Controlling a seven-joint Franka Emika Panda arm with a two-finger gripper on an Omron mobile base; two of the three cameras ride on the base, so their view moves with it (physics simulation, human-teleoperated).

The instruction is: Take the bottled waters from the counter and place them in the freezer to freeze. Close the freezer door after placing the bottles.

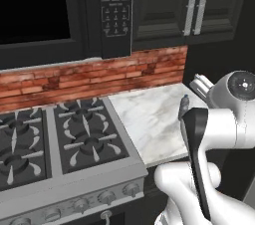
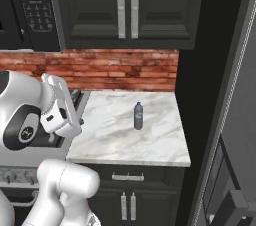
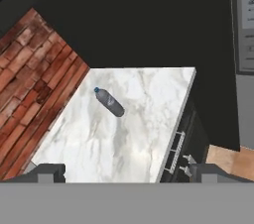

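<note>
grey bottle [image 3: 109, 103] upright mid-frame on marble counter [image 3: 144, 134], clear of gripper [image 3: 126, 172]; fingers wide apart, empty. risk: slim bottle tips if one finger clips it first.

White-grey veined marble worktop [image 2: 150, 147] set atop black cabinets with silver bar handles, bordered at the rear by a red brick backsplash [image 2: 110, 72] and on one side by the black gas stove [image 1: 60, 139]. One greyish-dark bottled water [image 2: 138, 116] with a dark cap stands upright on the slab, near its middle, well apart from every edge.
</note>
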